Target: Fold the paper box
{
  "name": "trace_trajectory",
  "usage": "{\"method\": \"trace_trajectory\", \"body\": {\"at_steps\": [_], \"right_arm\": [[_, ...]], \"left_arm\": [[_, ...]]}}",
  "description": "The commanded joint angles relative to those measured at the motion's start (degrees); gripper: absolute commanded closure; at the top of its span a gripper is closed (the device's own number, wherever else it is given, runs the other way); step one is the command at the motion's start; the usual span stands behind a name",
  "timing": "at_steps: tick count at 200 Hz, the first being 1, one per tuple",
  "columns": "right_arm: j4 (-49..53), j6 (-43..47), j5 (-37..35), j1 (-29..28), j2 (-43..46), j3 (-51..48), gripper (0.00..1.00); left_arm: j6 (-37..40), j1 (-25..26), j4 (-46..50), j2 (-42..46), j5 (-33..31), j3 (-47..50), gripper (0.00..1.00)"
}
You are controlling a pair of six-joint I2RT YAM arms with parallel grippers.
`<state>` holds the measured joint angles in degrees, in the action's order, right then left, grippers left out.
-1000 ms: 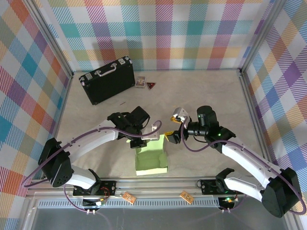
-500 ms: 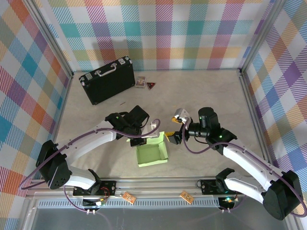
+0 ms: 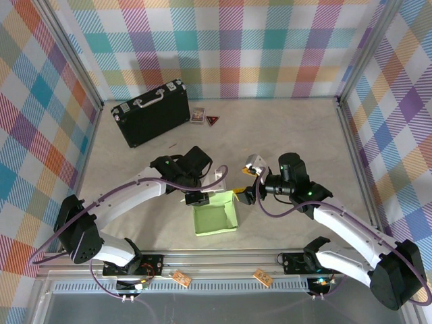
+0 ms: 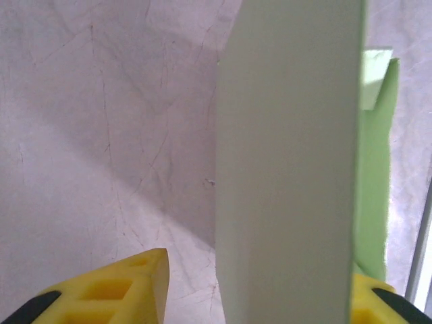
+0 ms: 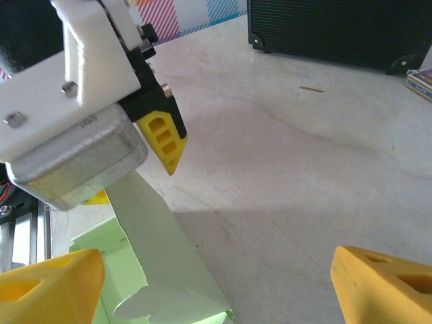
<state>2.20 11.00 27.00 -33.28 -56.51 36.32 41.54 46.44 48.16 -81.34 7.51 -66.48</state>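
From above, the pale light-green thin-card paper box (image 3: 214, 219) sits near-centre on the tabletop (image 3: 304, 135). The left hand (image 3: 198, 198) is at its far wall, and the right hand (image 3: 244, 194) is spread open by its far right corner. Left wrist: parted fingers (image 4: 128, 290) bracket the upright flap (image 4: 287, 169) loosely, so it could spring back. Right wrist: a careless close might crumple it.

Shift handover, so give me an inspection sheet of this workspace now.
Surface: pale, marbled tabletop.
Job's things: paper box open-topped, one flap upright.
Clutter: black briefcase, small card pack, dark triangular item, at the far side.
Hands: left hand open, straddling the upright flap; right hand open, empty, by the box.
Cables: purple cables along both arms.
Surroundings: plaid walls, aluminium frame.
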Motion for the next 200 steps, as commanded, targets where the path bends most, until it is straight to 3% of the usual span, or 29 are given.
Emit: {"method": "trace_trajectory", "body": {"at_steps": [1,78,122,155,200], "right_arm": [[-1.7,-0.4,0.2,0.3,0.6,-0.6,0.13],[-1.7,-0.6,0.3,0.3,0.7,-1.2,0.13],[-1.6,-0.6,0.5,0.3,0.7,-1.1,0.13],[-1.7,-0.5,0.6,0.3,0.8,-1.3,0.13],[-2.4,-1.3,-0.7,0.3,2.2,-1.9,0.14]], "left_arm": [[0.1,0.8,3.8,0.8,2.0,-1.9,0.61],[-1.2,0.8,5.1,2.8,1.2,-3.1,0.82],[-1.5,0.8,5.4,4.2,1.1,-3.5,0.84],[-1.4,0.9,5.9,4.0,1.5,-4.1,1.0],[-0.6,0.8,4.9,3.3,0.6,-3.8,1.0]]}}
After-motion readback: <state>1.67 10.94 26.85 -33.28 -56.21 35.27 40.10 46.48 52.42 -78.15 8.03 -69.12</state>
